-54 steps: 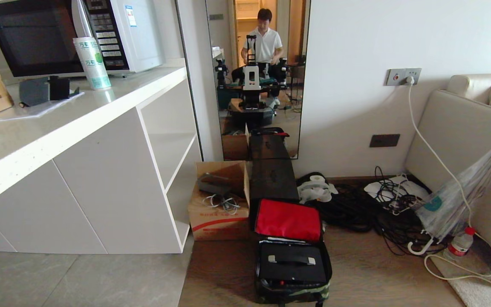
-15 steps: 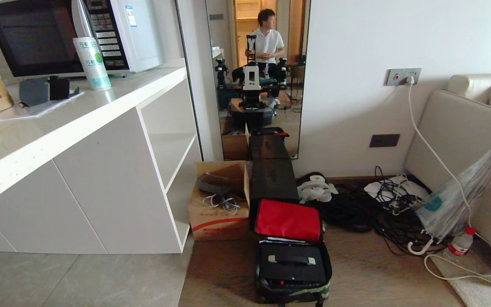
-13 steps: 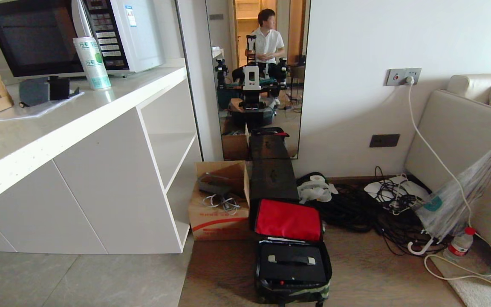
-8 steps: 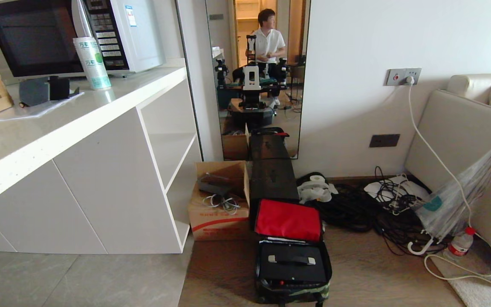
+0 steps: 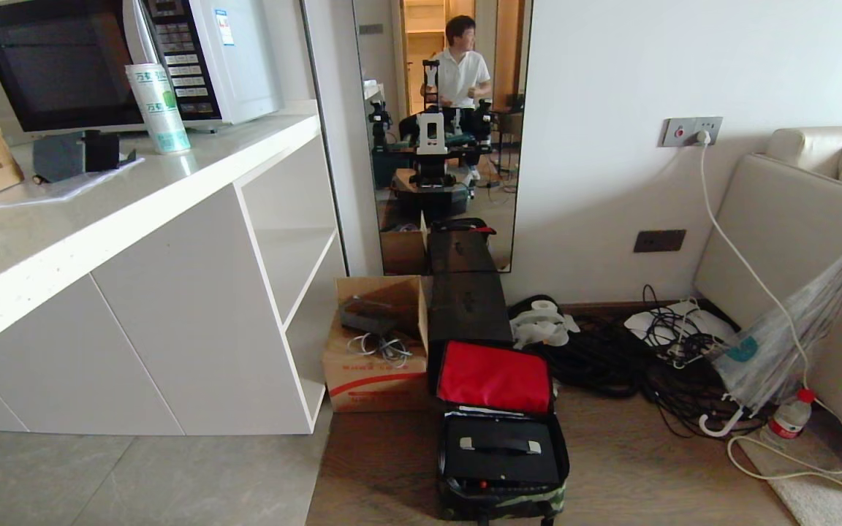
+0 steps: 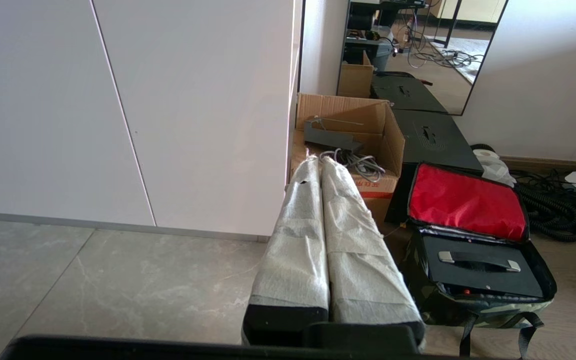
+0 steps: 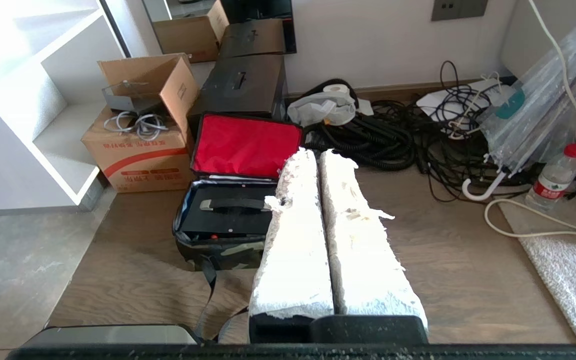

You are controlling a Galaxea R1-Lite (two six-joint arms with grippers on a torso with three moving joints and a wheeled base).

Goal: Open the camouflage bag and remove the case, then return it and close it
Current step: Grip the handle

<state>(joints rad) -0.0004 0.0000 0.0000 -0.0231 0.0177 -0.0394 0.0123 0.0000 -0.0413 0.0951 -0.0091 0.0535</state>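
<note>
The camouflage bag [image 5: 503, 503] lies open on the wooden floor, its red-lined lid [image 5: 494, 377] leaning back against a taller black box [image 5: 468, 307]. The black case [image 5: 501, 451] sits inside the bag with its handle on top. Neither arm shows in the head view. My left gripper [image 6: 320, 161] is shut and empty, hanging to the left of the camouflage bag [image 6: 485, 306] and the case [image 6: 483, 274]. My right gripper [image 7: 316, 153] is shut and empty too, to the right of the camouflage bag [image 7: 218, 250]; it covers the right end of the case [image 7: 228, 220].
A cardboard box [image 5: 373, 354] with cables stands left of the bag, against the white cabinet [image 5: 194, 314]. Black cable coils [image 5: 611, 358], an umbrella [image 5: 779, 351], a water bottle [image 5: 790, 418] and a sofa [image 5: 794, 234] lie to the right. The mirror [image 5: 439, 131] reflects a person.
The person in the mirror has shifted a little. The bag, the case and the rest of the scene stay as they were.
</note>
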